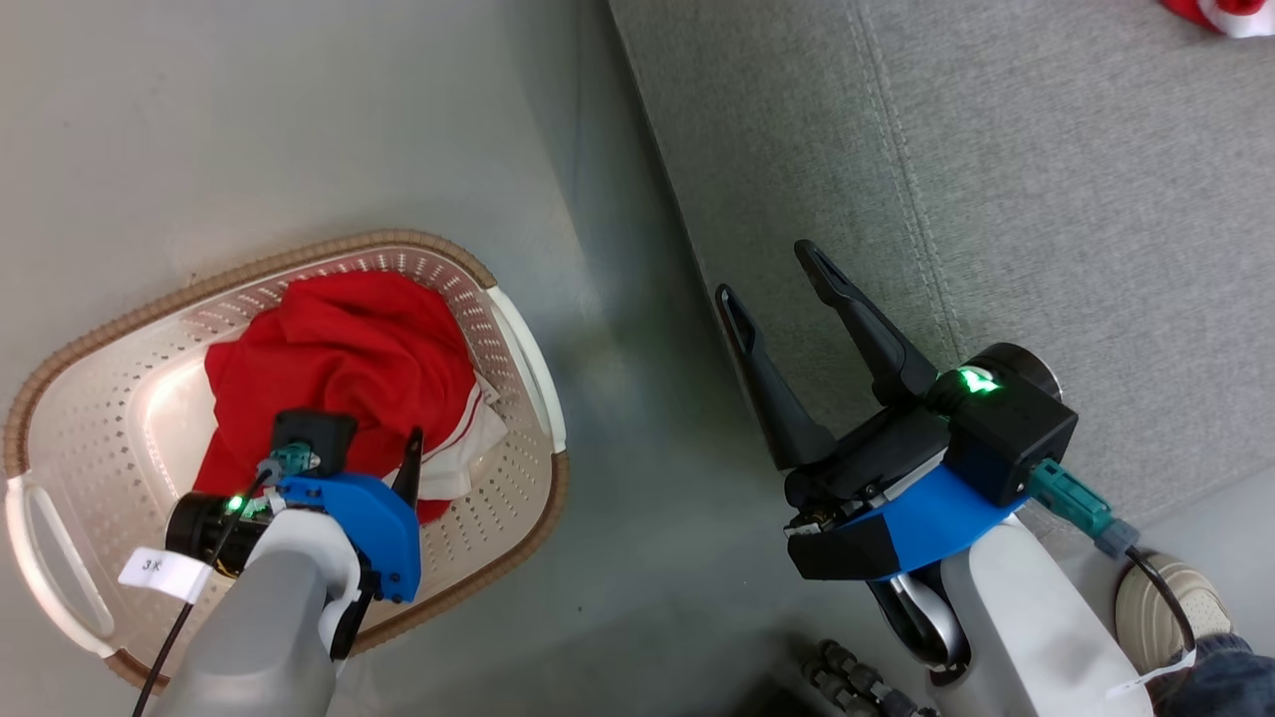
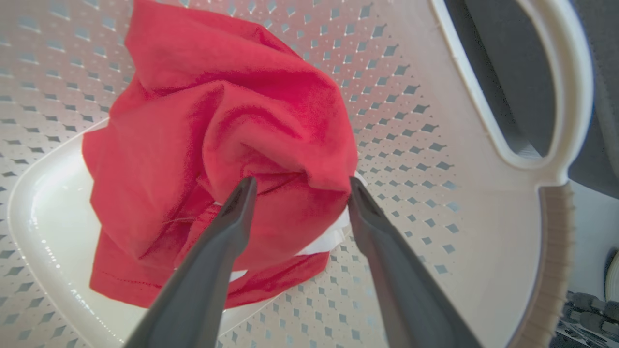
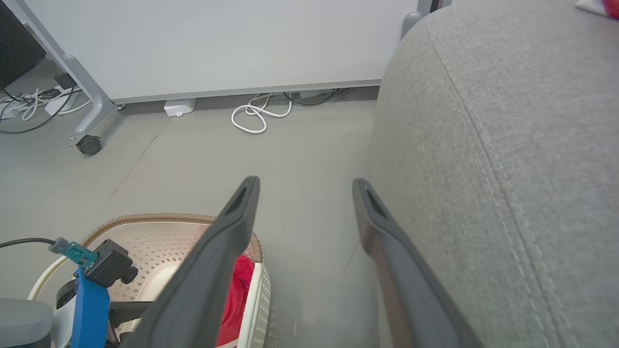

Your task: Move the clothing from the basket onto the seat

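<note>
Head view: basket [image 1: 329, 249] on the floor [image 1: 299, 119] at 8 o'clock, its lower-left rim cut by the frame edge. Red garment [image 1: 339, 368] crumpled inside, with white trim at its 4 o'clock side. Left gripper [image 1: 371, 443] is down in the basket over the cloth. One finger shows; the other is hidden behind the wrist camera block. Right gripper [image 1: 765, 271] is at 4 o'clock in mid-air, fingers spread wide with nothing between them, tips over the front edge of the seat [image 1: 1046, 199]. Second red garment [image 1: 1220, 12] lies on the seat at 1 o'clock, mostly cropped out. Shoe [image 1: 1160, 607] at 4 o'clock, partly behind the right forearm.

Left wrist view: both fingers are spread either side of a red fold and are not clamping it. Can't tell whether the tips touch the cloth. White trim band [image 2: 324, 244] peeks out at 5 o'clock, the rest buried. Basket handle [image 2: 570, 96] at 2 o'clock.

Right wrist view: fingers apart, holding nothing, with floor between them. Seat fills 3 o'clock. Basket at 7 o'clock, largely blocked by the near finger, only a sliver of red visible. White cable [image 3: 256, 113] at 12 o'clock.
</note>
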Motion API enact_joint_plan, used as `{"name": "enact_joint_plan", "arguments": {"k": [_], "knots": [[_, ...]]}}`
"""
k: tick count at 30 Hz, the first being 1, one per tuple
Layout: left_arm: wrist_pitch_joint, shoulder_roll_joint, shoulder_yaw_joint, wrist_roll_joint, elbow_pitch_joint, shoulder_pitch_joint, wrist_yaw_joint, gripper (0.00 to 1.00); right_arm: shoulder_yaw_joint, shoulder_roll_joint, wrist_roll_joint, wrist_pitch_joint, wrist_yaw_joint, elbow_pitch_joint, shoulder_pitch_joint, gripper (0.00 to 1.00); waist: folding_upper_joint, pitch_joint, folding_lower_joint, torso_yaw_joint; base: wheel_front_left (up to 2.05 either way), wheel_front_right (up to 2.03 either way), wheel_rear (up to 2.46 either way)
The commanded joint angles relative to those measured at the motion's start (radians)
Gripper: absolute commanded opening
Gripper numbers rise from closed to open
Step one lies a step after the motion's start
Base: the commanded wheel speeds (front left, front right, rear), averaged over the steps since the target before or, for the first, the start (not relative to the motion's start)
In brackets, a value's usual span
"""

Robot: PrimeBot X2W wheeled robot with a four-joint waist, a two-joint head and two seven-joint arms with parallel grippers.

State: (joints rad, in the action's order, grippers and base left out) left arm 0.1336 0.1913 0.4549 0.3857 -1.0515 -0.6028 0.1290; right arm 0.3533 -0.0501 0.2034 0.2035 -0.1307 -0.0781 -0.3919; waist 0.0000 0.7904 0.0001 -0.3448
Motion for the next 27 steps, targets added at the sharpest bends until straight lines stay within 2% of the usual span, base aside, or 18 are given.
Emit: {"name": "enact_joint_plan", "arguments": {"k": [1, 12, 13, 14, 15, 27], "knots": [[-0.006, 0.008, 0.015, 0.015, -0.003, -0.031, 0.002, 1.00, 0.002, -0.001, -0.004, 0.004, 0.000, 0.009, -0.020, 1.00, 0.0000, 0.016, -0.0001, 0.004, 0.00, 0.00, 0.00], [-0.045, 0.009, 0.090, 0.110, -0.069, -0.122, 0.002, 1.00, 0.003, -0.001, -0.002, 0.004, 0.000, 0.040, -0.022, 1.00, 0.0000, 0.075, -0.0001, -0.004, 0.00, 0.00, 0.00], [-0.047, 0.007, 0.093, 0.112, -0.077, -0.129, 0.002, 0.91, 0.003, -0.001, -0.002, 0.004, 0.000, 0.041, -0.022, 1.00, 0.0000, 0.076, -0.0001, -0.005, 0.00, 0.00, 0.00], [-0.048, 0.005, 0.097, 0.113, -0.084, -0.136, 0.002, 0.50, 0.004, -0.001, -0.001, 0.004, 0.000, 0.042, -0.021, 1.00, 0.0000, 0.077, -0.0001, -0.006, 0.00, 0.00, 0.00], [-0.047, 0.004, 0.100, 0.114, -0.092, -0.143, 0.002, 0.00, 0.005, -0.001, 0.000, 0.004, 0.000, 0.042, -0.021, 1.00, 0.0000, 0.077, -0.0001, -0.006, 0.00, 0.00, 0.00], [-0.024, -0.006, 0.146, 0.162, -0.133, -0.167, 0.002, 0.00, 0.006, 0.000, -0.002, 0.004, 0.000, 0.033, -0.026, 1.00, 0.0000, 0.064, -0.0001, 0.001, 0.00, 0.00, 0.00]]}}
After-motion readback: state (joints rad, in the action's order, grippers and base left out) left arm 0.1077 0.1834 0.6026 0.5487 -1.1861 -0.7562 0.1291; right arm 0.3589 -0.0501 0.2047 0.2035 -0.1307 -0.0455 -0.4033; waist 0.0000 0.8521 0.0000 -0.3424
